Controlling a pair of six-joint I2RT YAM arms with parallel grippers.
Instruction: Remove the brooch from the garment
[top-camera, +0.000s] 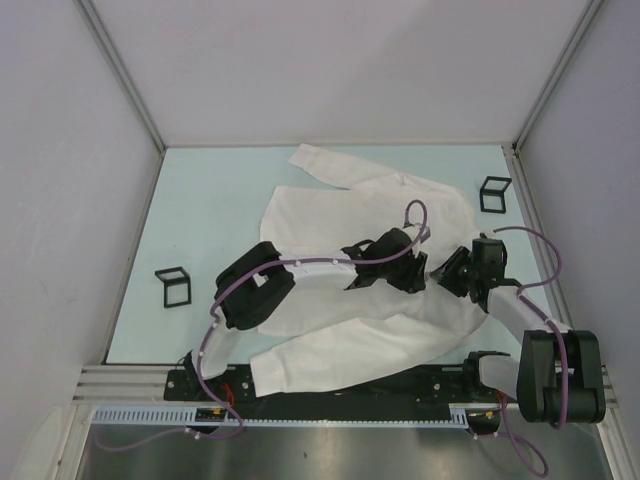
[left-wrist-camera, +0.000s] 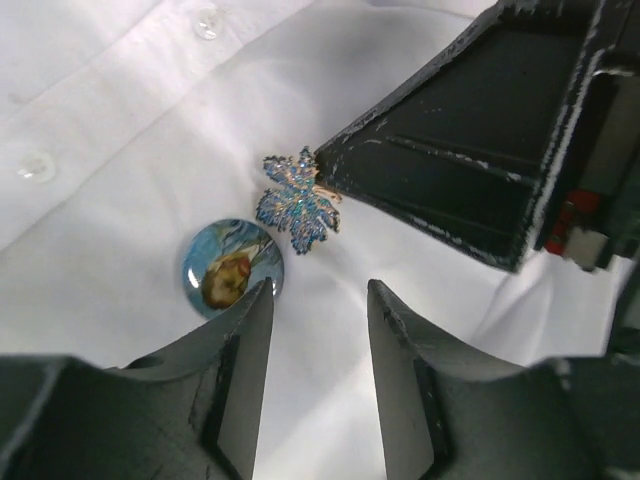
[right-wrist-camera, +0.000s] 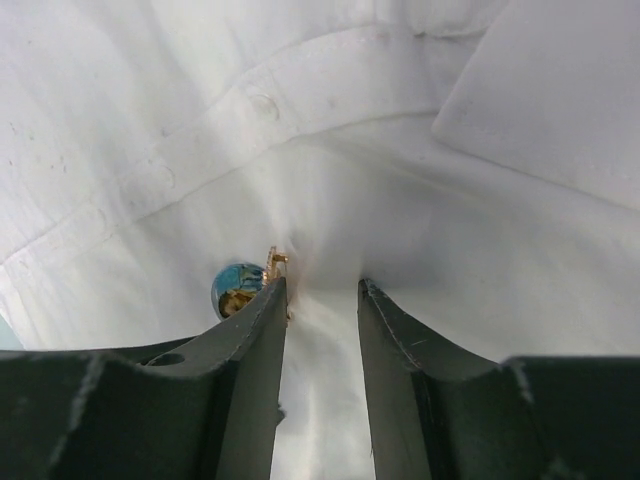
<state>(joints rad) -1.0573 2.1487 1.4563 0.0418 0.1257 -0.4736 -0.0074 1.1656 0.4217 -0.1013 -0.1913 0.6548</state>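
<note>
The garment lay spread on the table with both arms reaching in over its front. There the brooch — a blue glittered leaf edged in gold — sat pinned to the cloth just beside a round badge. The left gripper hovered near the brooch with jaws apart and only bare cloth between them, while the right gripper likewise stood parted — one finger tip touching the brooch's upper edge, nothing in its gap.
</note>
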